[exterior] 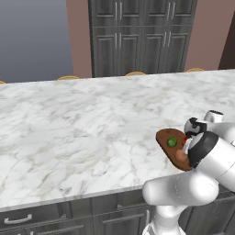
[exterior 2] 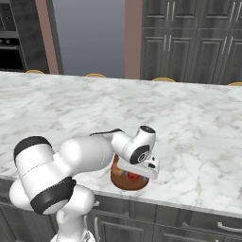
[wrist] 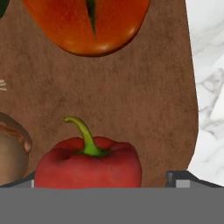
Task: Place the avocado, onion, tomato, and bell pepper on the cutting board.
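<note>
The dark reddish-brown cutting board [wrist: 140, 96] lies near the counter's front edge [exterior: 166, 137] [exterior 2: 124, 183]. A red bell pepper [wrist: 87, 164] with a green stem rests on it, right under my gripper [wrist: 105, 183]. The gripper is open, its fingertips [wrist: 181, 179] standing wide on either side of the pepper, with a gap on the right. The orange-red tomato [wrist: 87, 22] lies further along the board and the tan onion [wrist: 11, 148] sits beside the pepper. The green avocado [exterior: 171, 142] also rests on the board. My hand [exterior 2: 142, 166] hovers low over the board.
The white marble counter [exterior: 82, 133] stretches wide to the left and behind the board. Its front edge runs just beside the board, with dark drawers [exterior: 27, 219] below. Chair tops [exterior: 69, 77] show past the far edge, and dark cabinets [exterior: 137, 36] stand behind.
</note>
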### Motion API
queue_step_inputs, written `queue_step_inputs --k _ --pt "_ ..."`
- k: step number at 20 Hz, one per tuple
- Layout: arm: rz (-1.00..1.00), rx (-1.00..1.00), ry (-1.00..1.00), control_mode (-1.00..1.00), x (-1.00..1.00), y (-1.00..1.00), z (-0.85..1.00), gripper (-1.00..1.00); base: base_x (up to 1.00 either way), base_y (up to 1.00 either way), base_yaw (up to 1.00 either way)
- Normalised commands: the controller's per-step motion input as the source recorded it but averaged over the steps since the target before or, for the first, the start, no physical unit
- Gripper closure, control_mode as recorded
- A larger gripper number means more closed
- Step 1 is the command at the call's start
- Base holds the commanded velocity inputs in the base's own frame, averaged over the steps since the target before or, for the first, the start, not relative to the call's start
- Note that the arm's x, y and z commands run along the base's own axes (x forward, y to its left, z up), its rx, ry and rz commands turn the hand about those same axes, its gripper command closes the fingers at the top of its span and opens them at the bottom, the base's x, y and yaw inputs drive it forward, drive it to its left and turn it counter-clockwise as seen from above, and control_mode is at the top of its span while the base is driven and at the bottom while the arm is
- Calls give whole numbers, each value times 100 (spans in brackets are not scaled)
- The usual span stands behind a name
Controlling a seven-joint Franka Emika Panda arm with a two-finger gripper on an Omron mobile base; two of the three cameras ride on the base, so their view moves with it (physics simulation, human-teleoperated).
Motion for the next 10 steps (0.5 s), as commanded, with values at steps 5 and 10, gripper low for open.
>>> queue_step_inputs --k 5,10 --pt "0 0 0 -100 -1 0 20 -100 0 0 0" --pt "0 1 0 -100 -1 5 23 -100 0 0 0"
